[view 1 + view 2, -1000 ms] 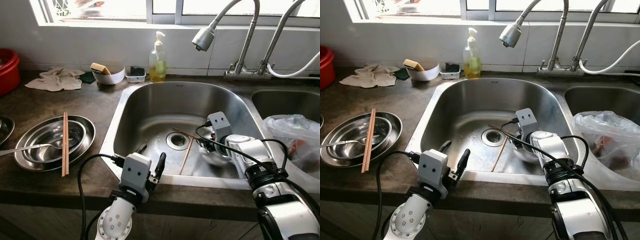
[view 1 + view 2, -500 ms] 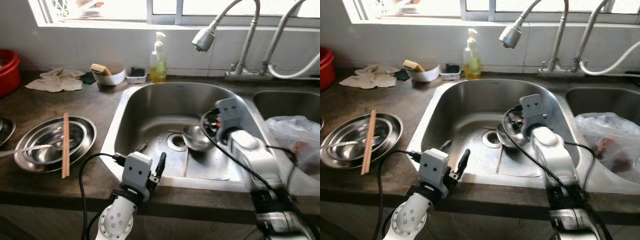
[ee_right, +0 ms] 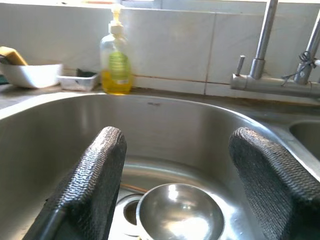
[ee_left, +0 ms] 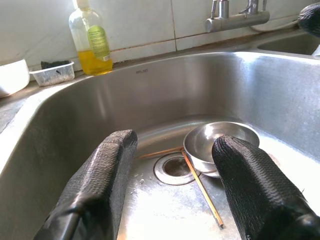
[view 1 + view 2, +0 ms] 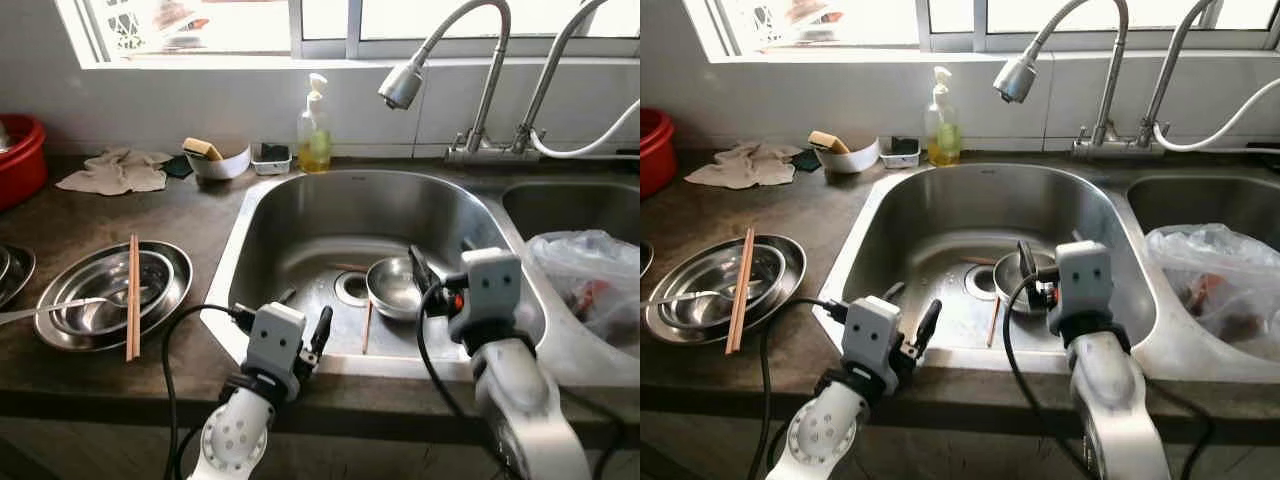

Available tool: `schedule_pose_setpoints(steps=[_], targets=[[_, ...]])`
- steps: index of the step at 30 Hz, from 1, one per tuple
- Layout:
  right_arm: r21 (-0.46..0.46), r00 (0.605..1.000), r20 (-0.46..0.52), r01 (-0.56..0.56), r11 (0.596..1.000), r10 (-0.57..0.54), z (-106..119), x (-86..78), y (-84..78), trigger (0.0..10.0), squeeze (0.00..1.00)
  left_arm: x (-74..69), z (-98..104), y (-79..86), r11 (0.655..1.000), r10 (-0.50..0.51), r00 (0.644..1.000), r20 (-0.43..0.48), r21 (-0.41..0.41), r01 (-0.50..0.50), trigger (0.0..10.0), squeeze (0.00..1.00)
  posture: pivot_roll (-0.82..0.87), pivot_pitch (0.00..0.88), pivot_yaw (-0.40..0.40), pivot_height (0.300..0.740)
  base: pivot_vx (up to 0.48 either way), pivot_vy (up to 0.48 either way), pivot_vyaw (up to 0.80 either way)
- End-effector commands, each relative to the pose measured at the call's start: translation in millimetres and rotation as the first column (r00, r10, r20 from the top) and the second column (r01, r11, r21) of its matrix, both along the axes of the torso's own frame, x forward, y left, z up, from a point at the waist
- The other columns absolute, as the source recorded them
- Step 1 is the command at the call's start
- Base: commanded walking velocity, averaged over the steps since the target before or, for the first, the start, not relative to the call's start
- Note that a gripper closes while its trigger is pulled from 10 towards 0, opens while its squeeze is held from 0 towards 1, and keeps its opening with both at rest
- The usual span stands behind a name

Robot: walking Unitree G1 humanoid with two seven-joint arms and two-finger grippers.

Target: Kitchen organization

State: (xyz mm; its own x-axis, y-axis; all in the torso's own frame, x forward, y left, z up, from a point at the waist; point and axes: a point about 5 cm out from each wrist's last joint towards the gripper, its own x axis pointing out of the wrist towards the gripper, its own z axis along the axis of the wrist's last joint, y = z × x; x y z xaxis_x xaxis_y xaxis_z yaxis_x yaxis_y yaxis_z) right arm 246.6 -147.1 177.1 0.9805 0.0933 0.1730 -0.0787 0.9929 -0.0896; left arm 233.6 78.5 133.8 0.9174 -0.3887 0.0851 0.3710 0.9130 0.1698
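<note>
Steel, round, small: one shiny metal bowl [image 5: 393, 287] resting upright on the floor of the left stainless sink basin [image 5: 300, 215], at 3 o'clock of the drain [image 5: 351, 286] and touching its rim. One wooden chopstick [image 5: 367, 325] lies loose on the basin floor at 6 o'clock of the drain; a second short length shows at 12 o'clock of it.

Change noted: a second ago the right gripper [image 3: 172, 200] was low in the basin at the bowl; half a second ago the bowl already stood free beside it. Now the arm has drawn back toward the front rim and the bowl still stands free. Judged: the bowl has been let go, not lifted out, so it remains to be collected.

Right gripper: fingers spread wide, empty, touching nothing, the bowl beyond and between them.

Left gripper [image 4: 175, 190]: parted wide, empty, poised at the front edge of the sink, unchanged.

Counter, 9 o'clock of sink: stacked steel plates [image 5: 165, 297] carrying a pair of wooden chopsticks [image 5: 132, 296] and a spoon [image 5: 40, 309].
</note>
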Motion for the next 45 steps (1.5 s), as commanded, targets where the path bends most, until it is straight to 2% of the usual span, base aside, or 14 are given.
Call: schedule_pose_setpoints(steps=[1,8,21,36,45], targets=[[0.004,1.0,0.024,-0.007,1.0,0.007,6,-3.4,4.0,10.0,0.0,-1.0,-7,1.8,1.0,-0.007,1.0,-0.029,0.007,0.008,10.0,0.0,-0.04,0.0,0.002,0.74,0.0,0.0,0.0],[0.014,1.0,0.003,-0.021,1.0,0.021,-2,-8.1,7.8,10.0,0.0,-2.5,-8,0.9,1.0,-0.014,1.0,-0.026,0.009,0.014,10.0,0.0,-0.04,0.0,-0.012,0.74,0.0,0.0,0.0],[0.019,0.998,0.027,-0.053,0.998,0.053,5,0.3,14.3,10.0,0.0,-2.1,-7,5.0,1.0,0.031,0.999,-0.011,0.002,-0.031,10.0,0.0,-0.01,0.0,-0.049,0.74,0.0,0.0,0.0],[0.03,0.996,0.071,-0.055,0.998,0.053,13,-1.1,16.3,10.0,0.0,-1.2,0,3.2,1.0,0.025,1.0,0.019,0.0,-0.025,10.0,0.0,-0.02,0.0,-0.031,0.74,0.0,0.0,0.0],[0.031,0.998,0.052,-0.047,0.998,0.045,9,-2.6,16.1,10.0,0.0,-1.7,0,2.5,1.0,0.016,1.0,0.017,0.003,-0.016,10.0,0.0,-0.03,0.0,-0.021,0.74,0.0,0.0,0.0]])
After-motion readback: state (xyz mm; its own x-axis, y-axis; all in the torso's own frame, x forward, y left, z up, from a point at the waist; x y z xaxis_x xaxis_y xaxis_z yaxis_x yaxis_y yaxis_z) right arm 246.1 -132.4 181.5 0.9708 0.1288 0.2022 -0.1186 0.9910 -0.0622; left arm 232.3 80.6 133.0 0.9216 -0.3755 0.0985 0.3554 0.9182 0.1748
